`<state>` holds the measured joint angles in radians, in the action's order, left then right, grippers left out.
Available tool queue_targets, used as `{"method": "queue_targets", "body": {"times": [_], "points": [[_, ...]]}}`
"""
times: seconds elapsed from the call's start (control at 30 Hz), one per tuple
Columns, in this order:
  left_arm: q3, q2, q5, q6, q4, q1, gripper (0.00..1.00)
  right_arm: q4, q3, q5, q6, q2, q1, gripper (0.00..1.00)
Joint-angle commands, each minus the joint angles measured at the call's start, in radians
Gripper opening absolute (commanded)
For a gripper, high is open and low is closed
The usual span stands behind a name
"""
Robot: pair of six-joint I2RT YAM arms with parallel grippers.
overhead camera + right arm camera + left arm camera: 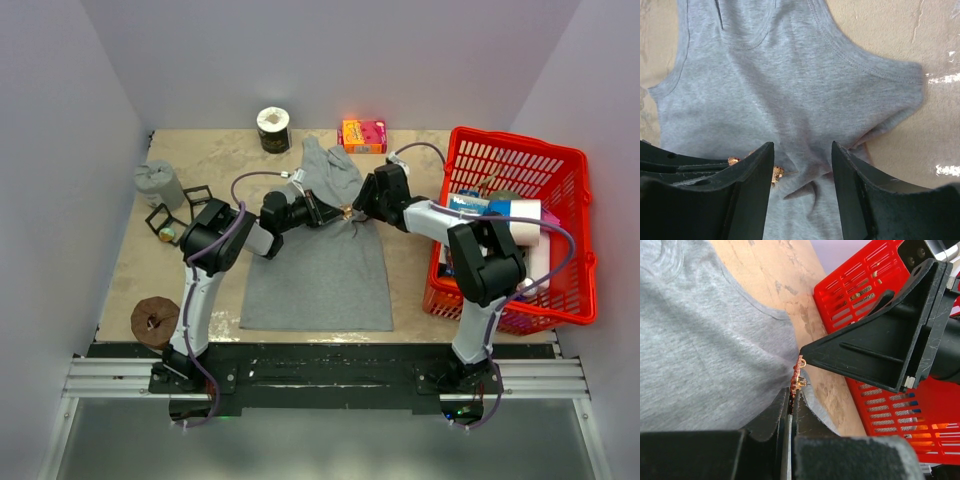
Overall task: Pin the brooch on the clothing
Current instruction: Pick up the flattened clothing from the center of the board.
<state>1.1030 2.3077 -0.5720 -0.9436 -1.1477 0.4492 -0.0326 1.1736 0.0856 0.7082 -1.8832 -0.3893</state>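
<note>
The clothing (318,268), a grey tank top, lies flat mid-table with its upper part bunched where both grippers meet. My left gripper (792,392) is shut on the brooch (798,374), a tiny red-and-gold pin held edge-on at the fabric's armhole edge. In the top view the brooch (345,212) sits between the two grippers. My right gripper (802,167) stands open, its fingers straddling a raised fold of the clothing (790,85). The brooch (777,173) shows just beside its left finger (747,195). One right finger (875,352) hangs close above the brooch in the left wrist view.
A red basket (560,170) full of items stands at the right, close behind the right arm. Along the back are a dark can (273,128) and a pink-orange box (363,135). At the left are a grey bundle (160,184), black frames (180,208) and a brown roll (155,320).
</note>
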Motion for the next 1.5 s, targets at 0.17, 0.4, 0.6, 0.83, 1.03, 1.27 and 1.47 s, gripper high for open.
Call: {"method": "queue_targets", "body": {"times": [0.17,0.4,0.6,0.83,1.03,1.27,1.47], "points": [[0.000,0.021,-0.012,-0.007,-0.072,0.002,0.00,-0.047,0.000,0.040,0.060,-0.030,0.029,0.43],[0.001,0.027,-0.014,-0.007,-0.072,0.002,0.00,-0.061,0.020,-0.004,0.053,-0.073,0.030,0.34],[0.006,0.032,-0.014,-0.011,-0.072,0.002,0.00,-0.073,0.015,-0.043,0.030,-0.083,0.030,0.32],[0.006,0.036,-0.022,-0.015,-0.078,0.002,0.00,-0.105,0.015,-0.084,0.028,-0.096,0.030,0.04],[-0.002,0.045,-0.029,-0.021,-0.090,0.002,0.00,-0.144,0.009,-0.135,0.054,-0.088,0.030,0.00],[-0.003,0.058,-0.035,-0.054,-0.124,0.009,0.00,-0.188,-0.015,-0.159,0.088,-0.062,0.030,0.00],[-0.005,0.068,-0.037,-0.070,-0.142,0.016,0.00,-0.194,-0.015,-0.165,0.097,-0.056,0.030,0.00]]}}
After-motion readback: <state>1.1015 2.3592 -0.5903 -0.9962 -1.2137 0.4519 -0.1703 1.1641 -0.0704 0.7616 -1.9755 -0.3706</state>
